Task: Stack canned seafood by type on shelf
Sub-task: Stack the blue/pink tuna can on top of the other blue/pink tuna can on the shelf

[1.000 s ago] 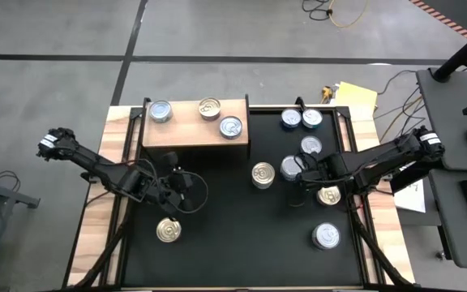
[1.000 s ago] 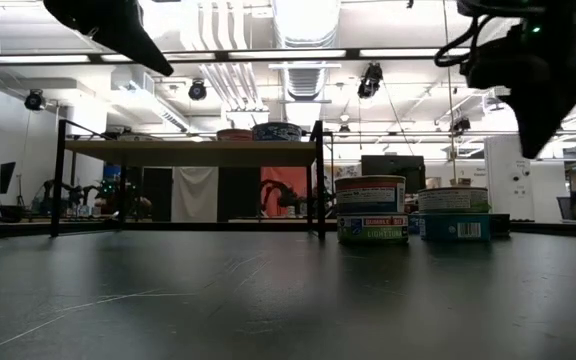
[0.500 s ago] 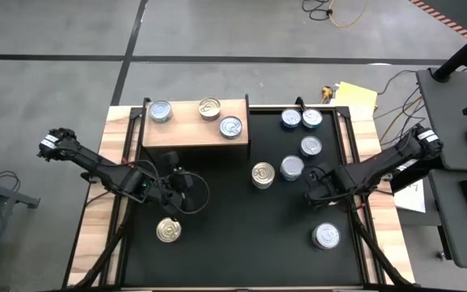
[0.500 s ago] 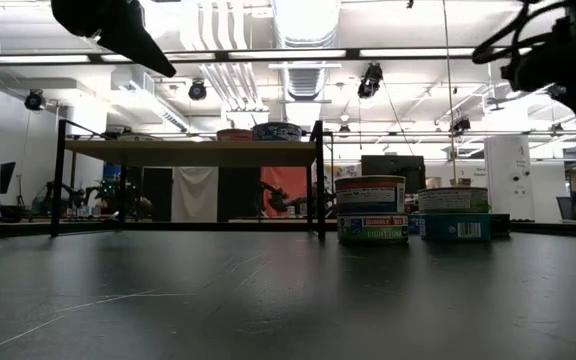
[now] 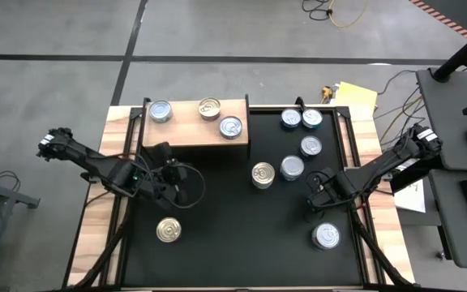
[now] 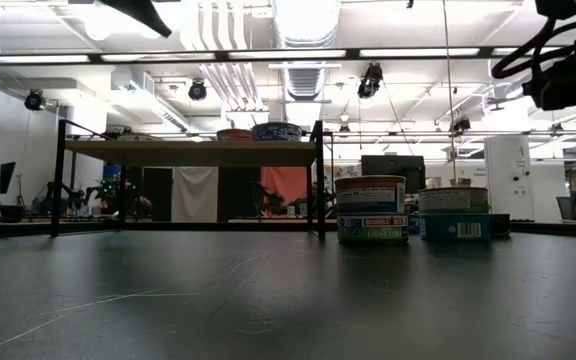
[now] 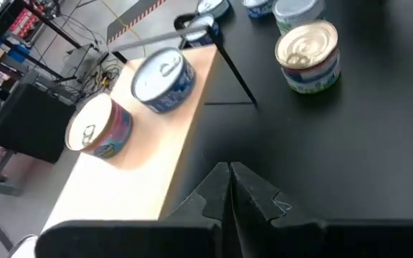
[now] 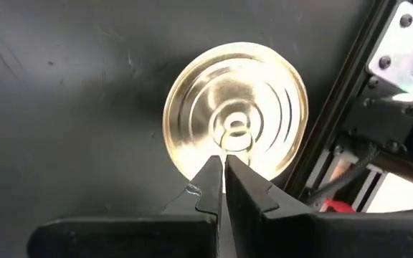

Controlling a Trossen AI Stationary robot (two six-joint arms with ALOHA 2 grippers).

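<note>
Three cans stand upright on the wooden shelf at the table's back left: a silver one, a gold one, another silver one. The left gripper, pinched shut and empty, hovers just in front of it. The right gripper, also shut and empty, hangs directly over a gold-topped can by the table's right rail. More cans cluster mid-table, nothing blocking them.

gold-top tins: four. silver-top tins: seven. shelf: one.
</note>
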